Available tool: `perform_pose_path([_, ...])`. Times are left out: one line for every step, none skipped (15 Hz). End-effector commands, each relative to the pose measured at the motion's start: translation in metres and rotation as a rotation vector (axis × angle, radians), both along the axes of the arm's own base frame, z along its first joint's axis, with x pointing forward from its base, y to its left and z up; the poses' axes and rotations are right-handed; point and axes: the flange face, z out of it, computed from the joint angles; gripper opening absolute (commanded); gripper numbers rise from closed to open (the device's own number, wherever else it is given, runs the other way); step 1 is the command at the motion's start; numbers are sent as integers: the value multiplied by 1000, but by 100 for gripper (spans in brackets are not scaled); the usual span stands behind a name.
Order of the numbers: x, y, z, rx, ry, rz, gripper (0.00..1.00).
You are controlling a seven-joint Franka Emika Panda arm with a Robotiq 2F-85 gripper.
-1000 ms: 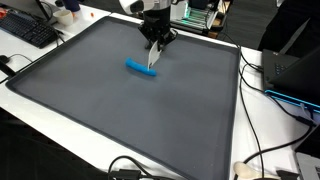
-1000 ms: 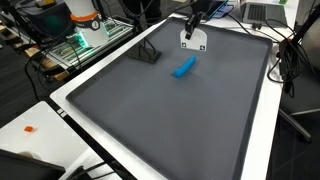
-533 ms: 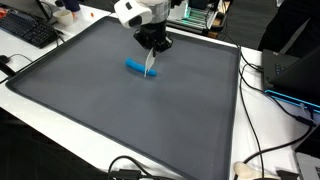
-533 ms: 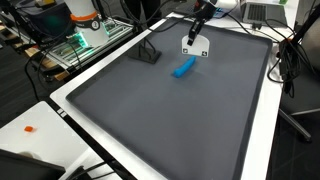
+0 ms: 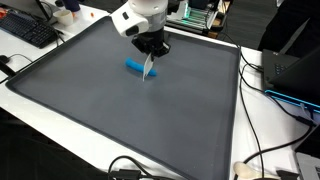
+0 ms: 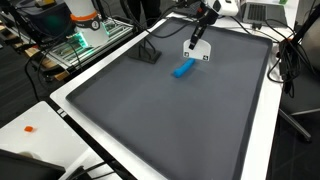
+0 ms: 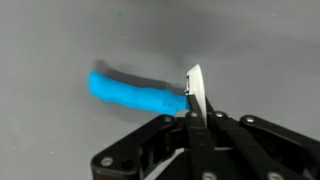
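Pincer (image 7: 192,112) tilted lower, clamped on thin white card (image 7: 194,84), beside lumpy blue roll (image 7: 135,93)

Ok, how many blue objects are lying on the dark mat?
1. The blue piece lies on the mat, one end beside the white flat piece that the shut gripper holds. None seems hidden.

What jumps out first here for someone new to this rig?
The bright blue piece, long and rounded, lies on the big dark grey mat, toward its far side in an exterior view. Just above it the gripper is shut on a thin white flat piece, whose edge meets one end of the blue piece in the wrist view.
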Motion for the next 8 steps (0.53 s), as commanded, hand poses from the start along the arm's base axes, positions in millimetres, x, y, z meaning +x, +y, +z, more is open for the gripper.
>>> perform_pose_path([6, 1, -6, -32, 13, 23, 1])
perform_pose_path([7, 1, -8, -32, 15, 21, 1])
perform_pose_path([7, 2, -10, -33, 16, 21, 1])
perform_pose_path([8, 2, -12, -33, 17, 19, 1])
perform_pose_path([8, 2, -14, -33, 20, 18, 1])
perform_pose_path([8, 2, -16, -35, 16, 16, 1])
perform_pose_path([9, 3, -16, -36, 1, 15, 1])
perform_pose_path([8, 3, -17, -38, 7, 12, 1])
